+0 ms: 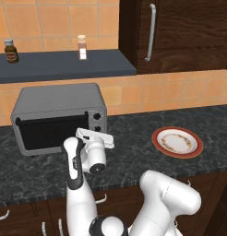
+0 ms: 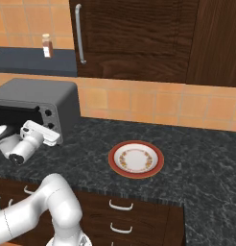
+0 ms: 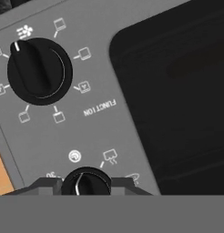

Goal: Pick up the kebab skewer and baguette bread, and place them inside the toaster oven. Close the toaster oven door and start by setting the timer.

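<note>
The toaster oven (image 1: 60, 117) stands on the dark tabletop (image 1: 134, 138) directly ahead of the end effector (image 3: 85, 187), and the toaster oven door (image 1: 48, 131) is shut, lying just beside the end effector on the side away from the knob column. So the loading and closing steps look done, and the step in hand is the last one, setting the timer. The plate (image 1: 177, 142) sits bare, well apart to the end effector's other side; the skewer and loaf are presumably behind the dark glass, though that cannot be made out.

The white arm rises from below, bends at the elbow and reaches forward and level, hand pressed up to the oven's right front.

In the hand view the function knob (image 3: 39, 70) lies beyond the fingertips (image 3: 41, 185), and the timer knob (image 3: 85, 182) sits right between them. The jaws are drawn in narrow on either side of this knob, apparently gripping it.

The next move calls for a steady wrist roll about the knob's axis without slipping off
</note>
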